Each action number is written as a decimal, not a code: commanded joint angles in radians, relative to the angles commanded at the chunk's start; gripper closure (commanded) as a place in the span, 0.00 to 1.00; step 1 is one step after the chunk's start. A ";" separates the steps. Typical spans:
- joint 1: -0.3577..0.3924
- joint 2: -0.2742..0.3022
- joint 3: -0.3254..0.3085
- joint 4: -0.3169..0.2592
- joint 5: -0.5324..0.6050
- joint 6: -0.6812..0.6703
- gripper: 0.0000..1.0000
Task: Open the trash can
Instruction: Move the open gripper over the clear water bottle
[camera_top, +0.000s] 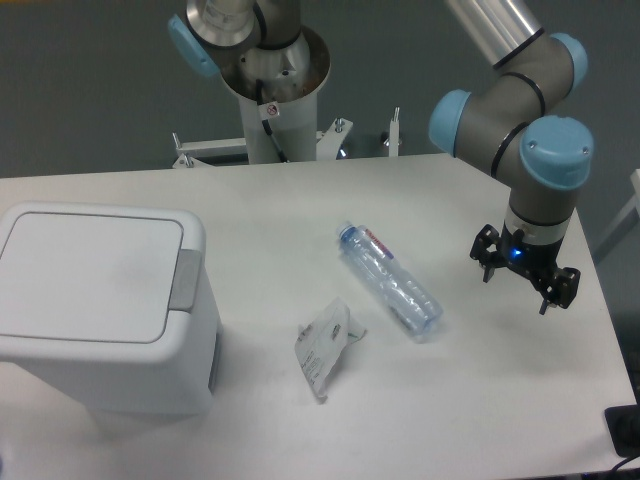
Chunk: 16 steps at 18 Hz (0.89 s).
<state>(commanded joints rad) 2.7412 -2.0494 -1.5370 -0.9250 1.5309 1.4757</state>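
Closed trash can (95, 300); bottle (390, 283) beside.

Arm (515, 95): silver-grey metal tube links, dark grey rounded joint housings, light blue round end caps on each joint. Base column (268, 75): pale grey, flared collar at top, brownish inner surface visible, small red-and-white mark on the front, black cable running down beside it; a second blue cap at upper left. Base sits on a white bracket with bolts. Wrist: grey cylinder under a blue cap. Gripper (522, 273): black, two short fingers, small blue light lit at its centre.
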 joint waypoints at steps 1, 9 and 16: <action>0.000 0.000 0.000 0.000 0.000 0.000 0.00; -0.024 0.011 -0.017 0.000 -0.005 -0.014 0.00; -0.070 0.035 -0.035 0.008 -0.087 -0.280 0.00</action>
<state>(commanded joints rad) 2.6708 -2.0141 -1.5723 -0.9173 1.4435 1.1955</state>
